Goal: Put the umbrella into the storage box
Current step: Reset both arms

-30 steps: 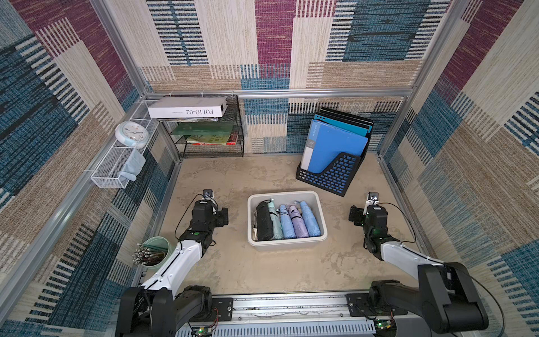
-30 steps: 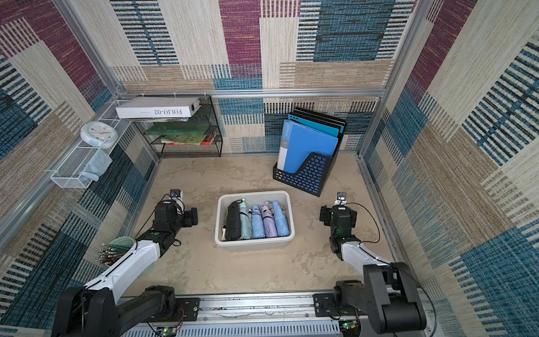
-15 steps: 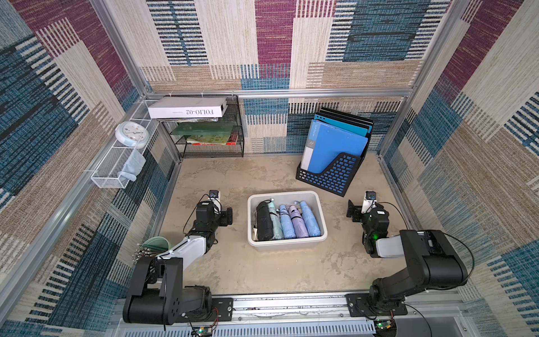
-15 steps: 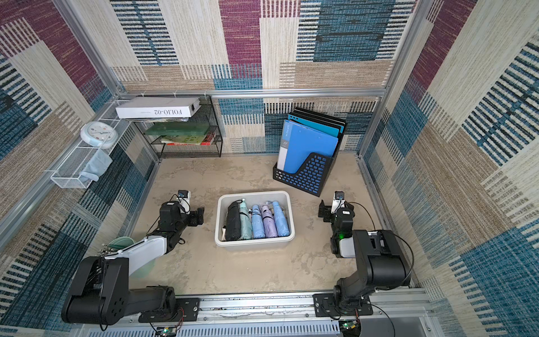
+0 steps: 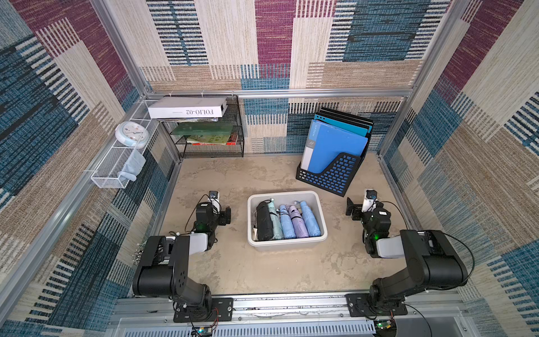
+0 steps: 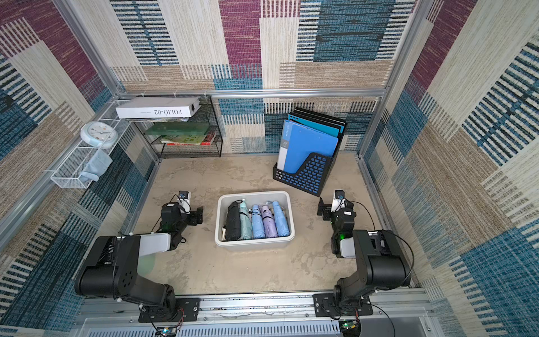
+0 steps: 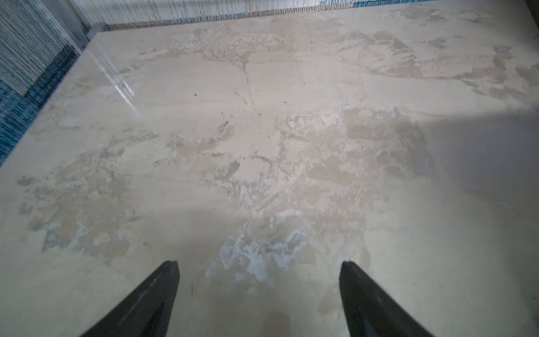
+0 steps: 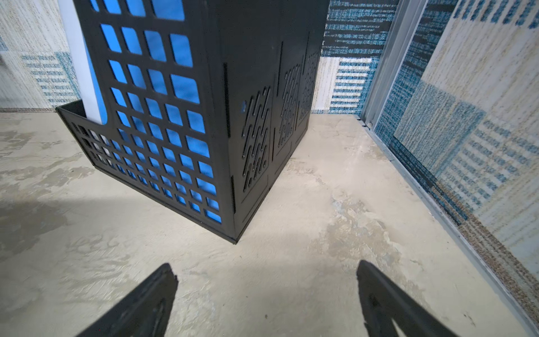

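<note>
**Umbrellas all boxed, both grippers empty**

No loose umbrella lies on the table [image 5: 262, 274] in both top views. The storage box [image 5: 287, 245] sits mid-table with five folded umbrellas [image 5: 287, 223] side by side inside, the black one nearest the left arm. The task looks done, and I see nothing left to pick. The left gripper [image 7: 259, 265] is over bare tabletop beside the box, fingers [image 7: 154, 291] spread wide, holding nothing. The right gripper [image 8: 267, 267] is near the black file holder [image 8: 175, 116], fingers [image 8: 382, 294] spread wide too, touching nothing.

The off-white storage box [image 5: 287, 245] sits upright, holding five folded umbrellas [image 5: 286, 223] side by side, seemingly lying flat.
</note>
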